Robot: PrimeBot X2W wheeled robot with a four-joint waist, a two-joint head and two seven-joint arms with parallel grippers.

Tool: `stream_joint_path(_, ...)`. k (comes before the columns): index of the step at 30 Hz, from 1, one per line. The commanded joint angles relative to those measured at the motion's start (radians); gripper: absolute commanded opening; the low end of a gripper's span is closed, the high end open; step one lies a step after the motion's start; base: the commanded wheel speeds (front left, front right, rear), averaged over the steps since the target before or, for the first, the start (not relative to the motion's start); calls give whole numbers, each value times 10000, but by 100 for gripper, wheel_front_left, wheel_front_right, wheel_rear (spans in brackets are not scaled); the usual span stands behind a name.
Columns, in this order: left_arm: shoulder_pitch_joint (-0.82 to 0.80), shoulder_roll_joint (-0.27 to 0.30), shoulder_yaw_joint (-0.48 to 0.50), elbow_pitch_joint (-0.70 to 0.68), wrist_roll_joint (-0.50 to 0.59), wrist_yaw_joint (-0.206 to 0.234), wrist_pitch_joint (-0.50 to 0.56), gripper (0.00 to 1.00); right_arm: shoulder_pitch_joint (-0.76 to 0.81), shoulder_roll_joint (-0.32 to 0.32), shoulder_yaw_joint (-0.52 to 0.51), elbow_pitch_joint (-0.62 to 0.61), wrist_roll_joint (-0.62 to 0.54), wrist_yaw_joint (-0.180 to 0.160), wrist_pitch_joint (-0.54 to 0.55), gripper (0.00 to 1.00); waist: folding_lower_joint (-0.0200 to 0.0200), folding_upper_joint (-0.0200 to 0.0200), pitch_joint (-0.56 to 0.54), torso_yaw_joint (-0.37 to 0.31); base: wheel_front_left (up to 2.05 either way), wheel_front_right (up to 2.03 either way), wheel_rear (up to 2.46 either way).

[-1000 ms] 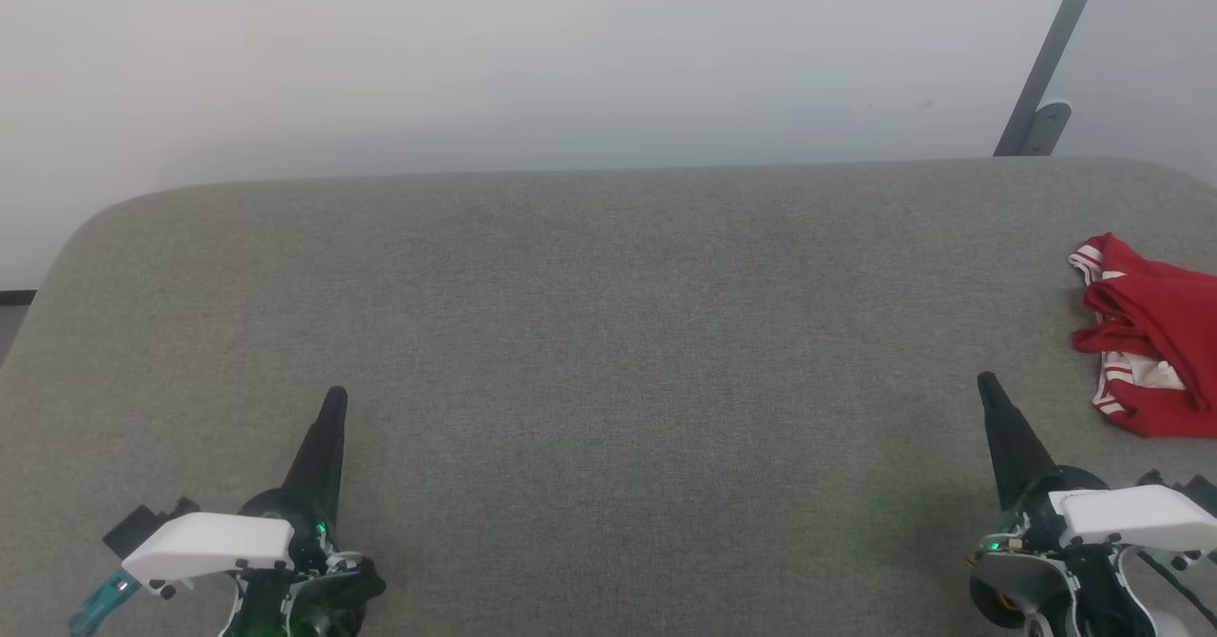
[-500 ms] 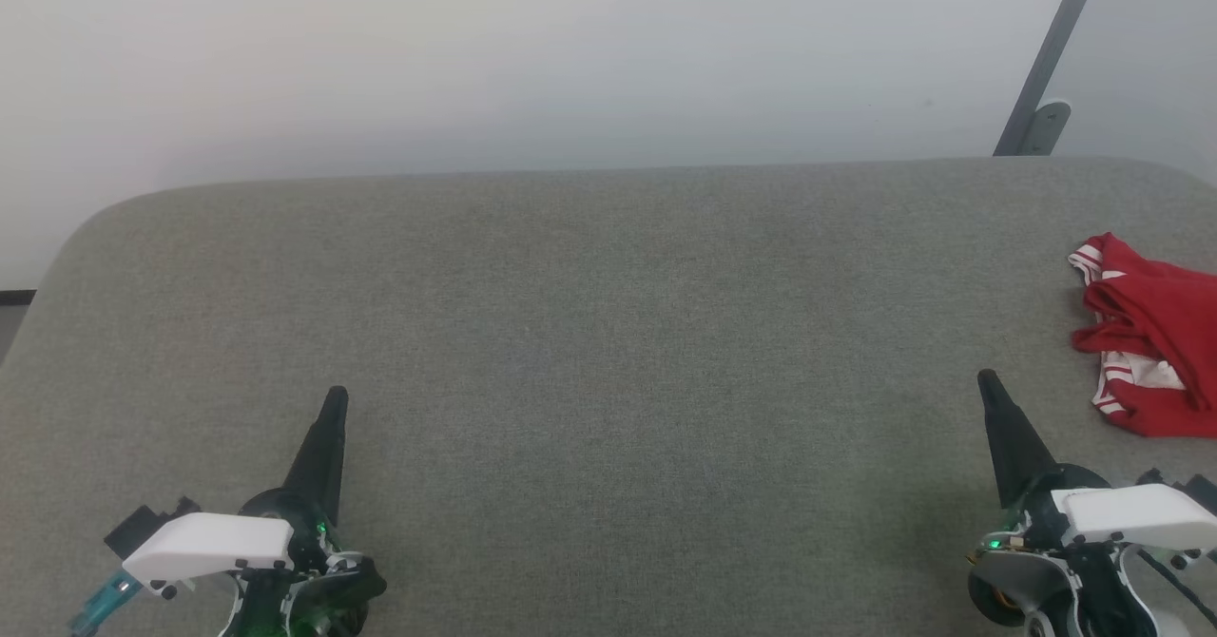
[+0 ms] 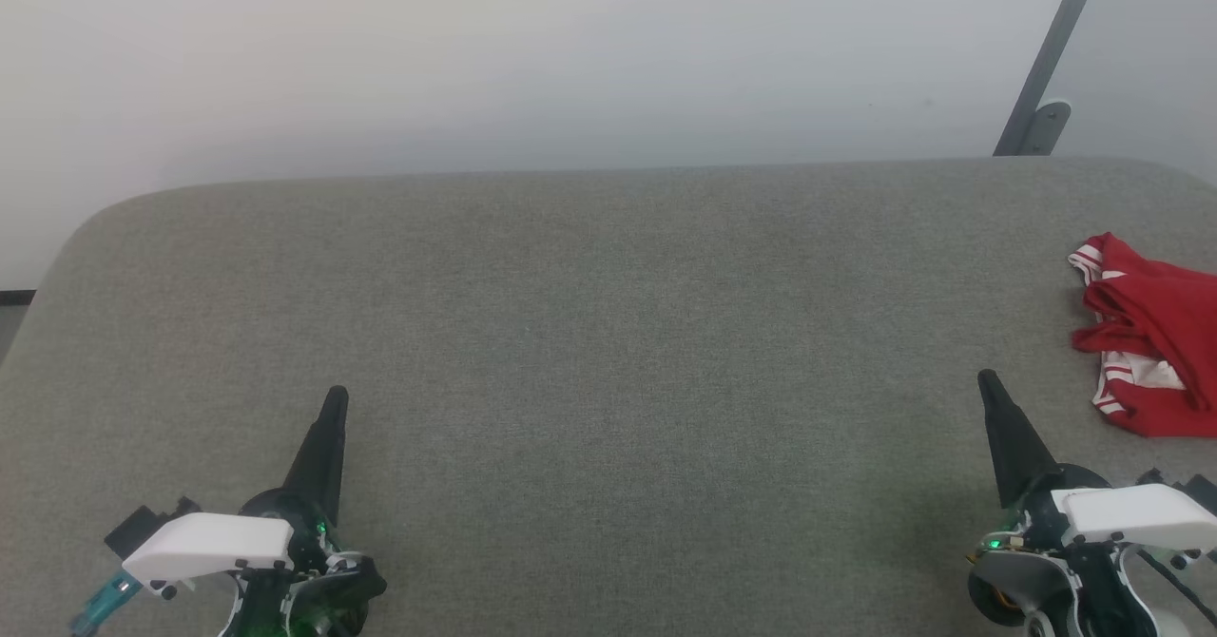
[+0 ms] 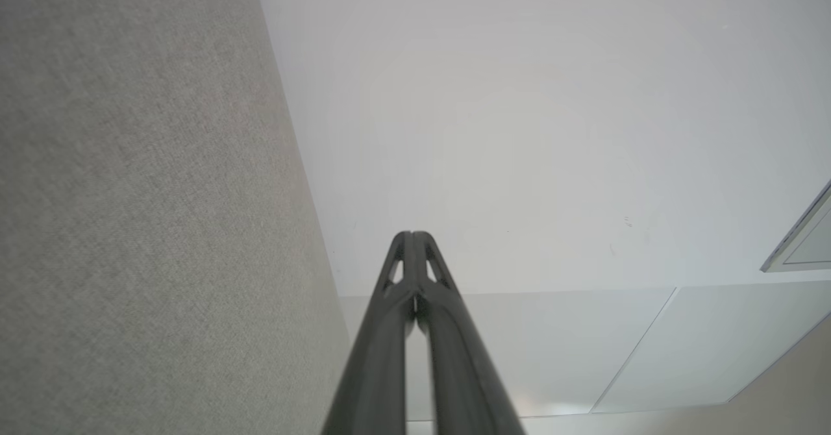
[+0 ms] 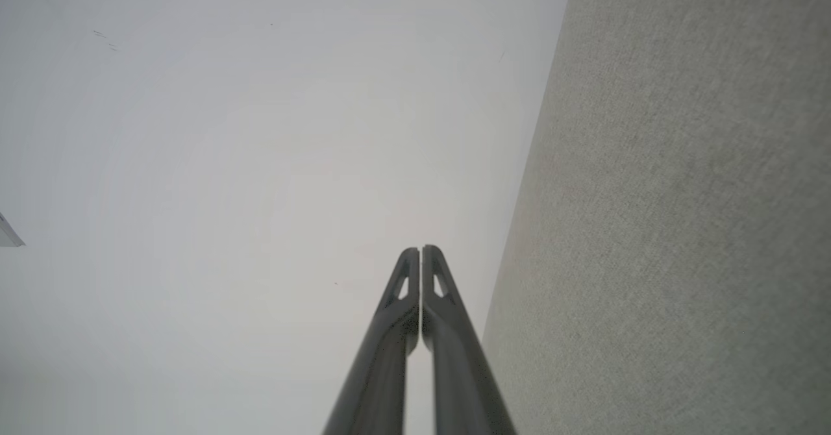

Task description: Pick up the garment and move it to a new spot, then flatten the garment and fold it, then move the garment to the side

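1. We find the shirt [image 3: 1150,333] at the far right edge of the grey fabric surface [image 3: 608,333], partly cut off by the edge of the head view. It lies bunched, with loose red folds and striped trim turned outward. We see no flat panel and no straight folded edge.

2. The left pincer [image 3: 334,397] is clenched, its fingers pressed together and holding nothing. It hangs low over the near left part of the surface, well apart from the shirt.

3. The right pincer [image 3: 986,378] is likewise clenched and empty. It sits near the shirt, on its inner side, and does not touch it.

4. The middle of the surface carries nothing.

5. Our judgement of progress: the shirt lies at the side, as the last part of the task asks, but the visible part shows no flattening or neat fold. This fits a rumpled shirt waiting at the edge to be picked up, or one set aside after a loose fold. These pictures do not settle which.

6. The hidden part of the shirt beyond the frame could not be inspected.
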Motion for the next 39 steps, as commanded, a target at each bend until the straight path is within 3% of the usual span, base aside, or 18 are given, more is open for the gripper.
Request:
stream_joint_path(1,-105,-34,38,-2,-24,-28,39,0,-51,35,-12,-35,42,0,26,0,0,0,0,0,0,0,0)
stream_joint_path(39,-106,-42,48,-4,-10,-28,43,0,-50,35,-11,-34,44,0,24,0,0,0,0,0,0,0,0)
